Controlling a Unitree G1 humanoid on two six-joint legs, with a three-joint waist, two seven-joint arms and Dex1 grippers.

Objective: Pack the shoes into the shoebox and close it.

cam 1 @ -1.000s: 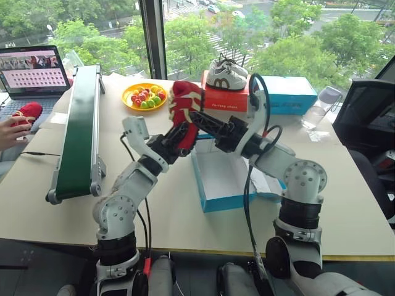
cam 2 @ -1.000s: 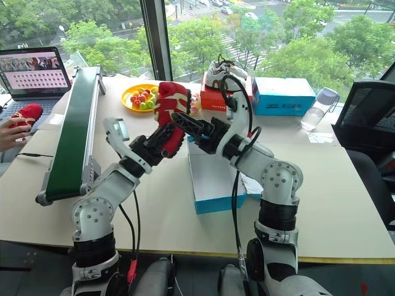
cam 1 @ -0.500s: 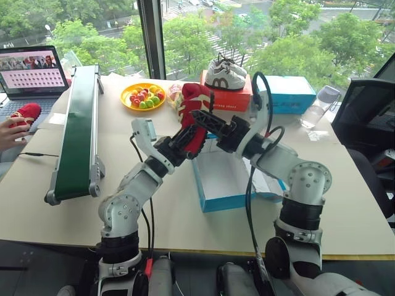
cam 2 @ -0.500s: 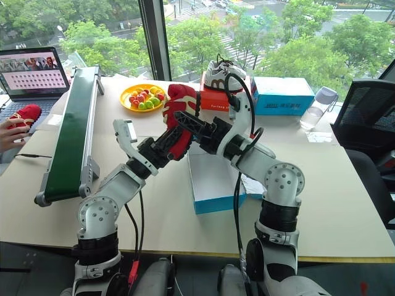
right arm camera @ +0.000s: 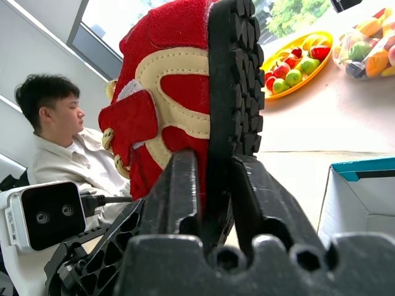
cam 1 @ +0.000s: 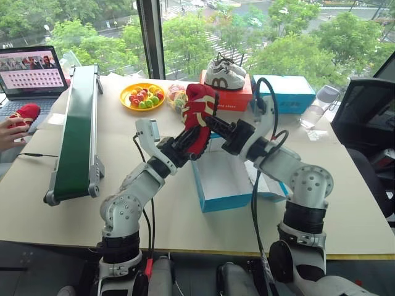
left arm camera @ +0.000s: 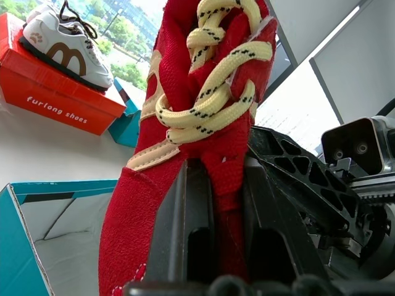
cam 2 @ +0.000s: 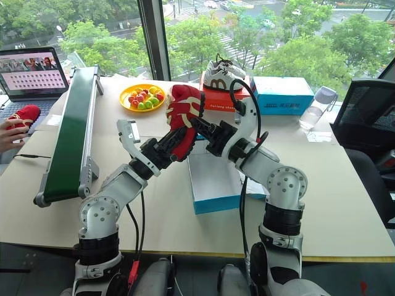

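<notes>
The left gripper [cam 1: 192, 137] is pinched tight on the red shoe [cam 1: 199, 117], its two black fingers [left arm camera: 185, 228] squeezing the soft red cloth just below the cream laces. The right gripper [cam 1: 213, 125] has its fingers [right arm camera: 179, 185] clamped on the same shoe from the other side, one on each face of the dark ridged sole (the sole's edge runs straight up between them). So both grippers hold the one shoe, raised off the table [cam 1: 345, 203] with its toe end uppermost, above the near end of the open blue shoebox [cam 1: 225, 185].

The shoebox lies on the table just under and in front of the two grippers, pale inside, its lid [cam 1: 271, 185] folded open to the robot's right. Beyond it stands a red box [cam 1: 227, 98] with white lettering, and a white-grey sneaker [cam 1: 226, 74] with a brown mark sits on top. Just to the right of the red box is another blue box [cam 1: 290, 94], closed, and near that a clear bottle [cam 1: 322, 105].

To the left of the raised shoe is a yellow plate [cam 1: 126, 102] of small coloured fruit, with a clear bag of fruit [cam 1: 175, 96] beside it. Farther left a green conveyor belt [cam 1: 77, 132] runs along the table. At the far left edge a person's hand [cam 1: 9, 132] holds a second red shoe [cam 1: 24, 113] near an open laptop [cam 1: 34, 71]. The right wrist view shows a person in a pale shirt [right arm camera: 68, 166] sitting behind the shoe.
</notes>
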